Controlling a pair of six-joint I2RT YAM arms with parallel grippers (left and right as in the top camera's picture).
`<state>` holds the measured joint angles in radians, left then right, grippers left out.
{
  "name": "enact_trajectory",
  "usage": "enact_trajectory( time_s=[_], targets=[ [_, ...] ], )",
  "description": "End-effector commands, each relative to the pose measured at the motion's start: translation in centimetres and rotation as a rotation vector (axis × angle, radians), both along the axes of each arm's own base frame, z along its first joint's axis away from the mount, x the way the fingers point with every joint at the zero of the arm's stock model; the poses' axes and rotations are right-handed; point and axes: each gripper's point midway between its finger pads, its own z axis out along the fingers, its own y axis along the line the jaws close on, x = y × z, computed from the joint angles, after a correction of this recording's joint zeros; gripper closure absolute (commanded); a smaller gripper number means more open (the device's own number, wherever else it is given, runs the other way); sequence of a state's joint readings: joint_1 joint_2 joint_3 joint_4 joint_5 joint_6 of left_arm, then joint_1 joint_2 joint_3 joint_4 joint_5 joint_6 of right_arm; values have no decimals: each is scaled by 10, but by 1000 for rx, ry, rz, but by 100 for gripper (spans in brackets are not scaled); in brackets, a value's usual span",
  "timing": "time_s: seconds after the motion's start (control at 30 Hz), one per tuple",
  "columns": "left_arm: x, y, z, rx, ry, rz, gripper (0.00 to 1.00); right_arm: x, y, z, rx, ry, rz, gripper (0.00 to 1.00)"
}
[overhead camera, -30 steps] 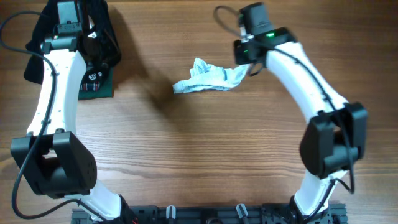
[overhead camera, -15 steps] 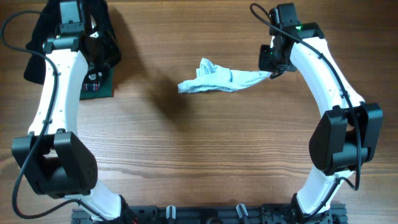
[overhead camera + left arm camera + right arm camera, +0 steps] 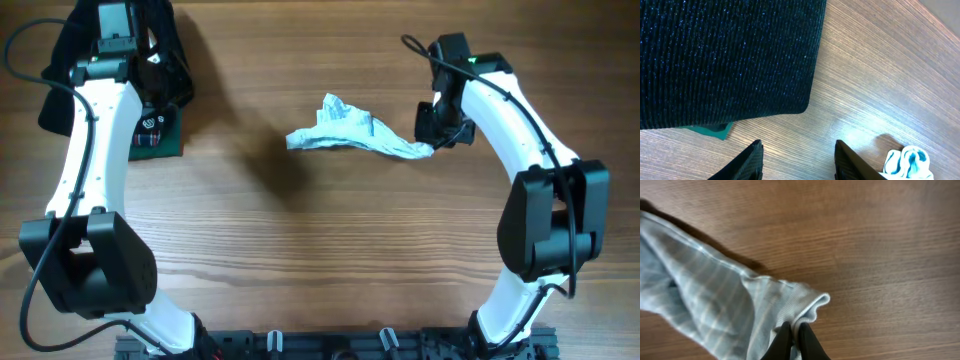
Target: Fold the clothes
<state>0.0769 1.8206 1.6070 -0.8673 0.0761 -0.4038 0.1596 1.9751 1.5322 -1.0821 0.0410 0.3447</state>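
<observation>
The clothes [image 3: 352,134], one small pale blue-white garment with fine stripes, lie crumpled on the table [image 3: 300,250], in the half toward the far edge and a little to the right of the middle. The garment is not flat. The end toward the left edge is bunched in a heap, and the end toward the right edge runs out into a narrow tail.

That tail ends in my right hand [image 3: 795,339], whose two fingers are pressed together on a rolled hem at the very border of the fabric. I judge that I hold it at the border, low over the wood, because a pull from there can stretch the cloth open. A grip in the middle would only lift a lump. So the folding itself is not yet begun; I think this is the spreading step.

My left hand [image 3: 797,160] is well apart from the clothes, near the far left corner of the table. Its fingers are spread, with only bare wood between them, and they pinch nothing. It hangs just beside the border of the black knit garment [image 3: 725,55], next to which a part of the dark green garment [image 3: 160,138] with plaid trim shows. These two are not my work.

The bunched end will probably need the left hand, since one hand alone may drag thin cloth instead of flattening it.
</observation>
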Motion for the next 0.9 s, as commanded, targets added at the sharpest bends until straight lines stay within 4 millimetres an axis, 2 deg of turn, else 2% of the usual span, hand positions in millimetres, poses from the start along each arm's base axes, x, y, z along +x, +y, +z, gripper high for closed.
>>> enact_trajectory(
  time_s=[0.0, 0.03, 0.07, 0.1, 0.13, 0.2, 0.3, 0.4, 0.5, 0.7, 0.77, 0.83, 0.87],
  targets=[
    [-1, 0, -6, 18, 15, -27, 55, -8, -7, -12, 11, 21, -70, 96],
    [-2, 0, -6, 18, 16, -27, 55, -8, -9, -14, 11, 22, -75, 90],
    [-2, 0, -6, 18, 17, -27, 55, -9, -10, -16, 11, 24, -80, 80],
    [-2, 0, -6, 18, 18, -27, 55, -10, -11, -17, 10, 27, -81, 66],
    [-2, 0, -6, 18, 17, -27, 55, -10, -11, -17, 10, 27, -81, 61],
    [-2, 0, -6, 18, 17, -27, 55, -11, -11, -17, 10, 30, -80, 57],
    [-2, 0, -6, 18, 17, -27, 55, -11, -11, -17, 9, 32, -80, 56],
    [-2, 0, -6, 18, 18, -27, 55, -12, -8, -17, 27, 35, -76, 56],
    [-2, 0, -6, 18, 17, -27, 54, -9, 3, -17, 89, 27, -21, 56],
    [-3, -1, -6, 18, 21, -27, 55, 6, 5, -17, 97, -34, -20, 57],
    [-3, -1, -6, 17, 22, -27, 54, 7, 5, -18, 97, -41, -19, 66],
    [-3, -1, -7, 18, 24, -27, 54, 5, 5, -21, 101, -32, -20, 96],
    [-3, -1, -7, 17, 24, -27, 54, 2, 5, -24, 99, -23, -20, 96]
  ],
)
